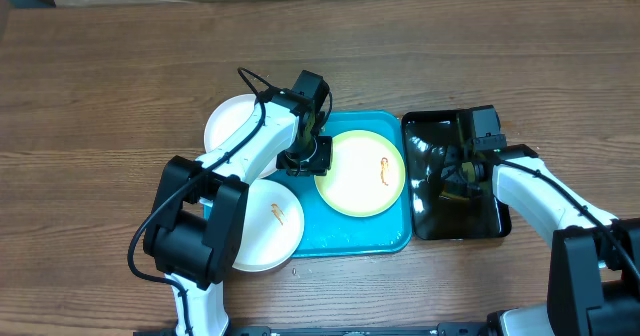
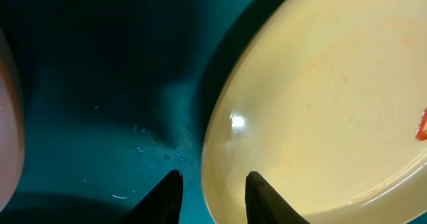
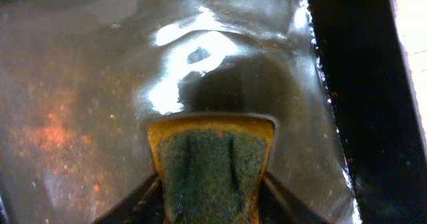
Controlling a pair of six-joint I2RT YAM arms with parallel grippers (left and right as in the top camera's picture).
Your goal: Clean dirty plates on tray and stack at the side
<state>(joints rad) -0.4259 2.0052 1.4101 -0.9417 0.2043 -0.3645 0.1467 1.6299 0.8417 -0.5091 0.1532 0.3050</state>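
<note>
Overhead is evenly lit and sharp. The turquoise tray [image 2: 93, 84] sits dim and blurred up close; glare streaks the black tray [image 3: 193, 51]

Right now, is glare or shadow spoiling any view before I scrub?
Overhead: evenly lit and sharp. Left wrist: turquoise plastic tray in deep shadow, yellow-green-rimmed round plate soft, one small highlight. Right wrist: strong white glare on the glossy black rectangular tray; green-and-yellow scrubbing sponge reads clearly.

Count on bench [image 1: 100, 126]. Plates: three, being white plate [image 1: 232, 124], second white plate [image 1: 268, 226] and yellow-green-rimmed plate [image 1: 362, 173]. Trays: two, turquoise tray [image 1: 340, 232] and black tray [image 1: 480, 221]. Sponge [image 3: 210, 151]: one. Hands: two, left hand [image 2: 210, 194] and right hand [image 3: 212, 187].
</note>
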